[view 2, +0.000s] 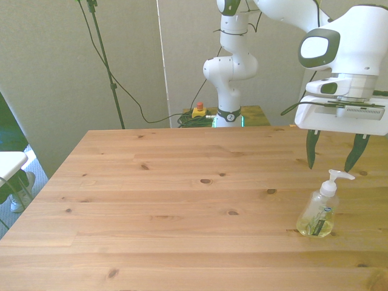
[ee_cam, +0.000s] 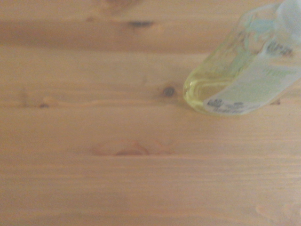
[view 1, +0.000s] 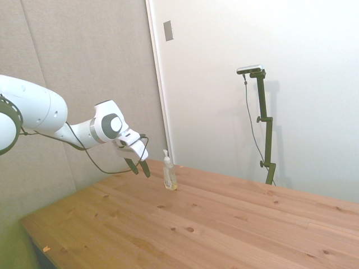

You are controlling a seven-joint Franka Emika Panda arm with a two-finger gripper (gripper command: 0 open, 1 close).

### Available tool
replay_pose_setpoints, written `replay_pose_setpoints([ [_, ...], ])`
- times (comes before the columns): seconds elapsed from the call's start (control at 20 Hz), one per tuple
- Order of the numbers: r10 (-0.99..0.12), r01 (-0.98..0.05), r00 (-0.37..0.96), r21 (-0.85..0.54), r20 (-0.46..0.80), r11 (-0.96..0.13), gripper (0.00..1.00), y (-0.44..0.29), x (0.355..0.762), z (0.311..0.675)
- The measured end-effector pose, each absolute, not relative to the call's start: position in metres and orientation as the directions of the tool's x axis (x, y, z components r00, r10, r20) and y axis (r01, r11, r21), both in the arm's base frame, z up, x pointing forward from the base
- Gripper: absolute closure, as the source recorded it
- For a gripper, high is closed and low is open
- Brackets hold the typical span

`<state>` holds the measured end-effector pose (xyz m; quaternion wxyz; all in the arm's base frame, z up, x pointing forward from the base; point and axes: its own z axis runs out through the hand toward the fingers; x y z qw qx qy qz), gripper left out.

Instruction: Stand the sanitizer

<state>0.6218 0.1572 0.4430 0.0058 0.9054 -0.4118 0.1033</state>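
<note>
The sanitizer [view 2: 318, 212] is a small clear bottle of yellowish liquid with a white pump top. It stands upright on the wooden table [view 2: 182, 206], near the front view's right edge. In the side view the sanitizer [view 1: 169, 172] stands near the table's far edge. My gripper [view 2: 332, 150] hangs open slightly behind the bottle, with nothing between its dark fingers [view 2: 312, 148]. In the side view the gripper [view 1: 138, 167] is left of the bottle, apart from it. Close up in the wrist view, the sanitizer [ee_cam: 240, 80] shows its base and label.
The robot's base [view 2: 229, 115] stands behind the table's far edge, with a yellow box with a red button [view 2: 199, 110] and coiled cables beside it. A white object [view 2: 11, 163] sits off the table at the front view's left.
</note>
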Motion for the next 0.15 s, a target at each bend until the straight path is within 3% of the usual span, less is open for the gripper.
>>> replay_pose_setpoints([
  [0.15,-0.696,-0.7,0.709,-0.001,0.113,-0.714,0.0,0.1601,0.6216,0.437],
])
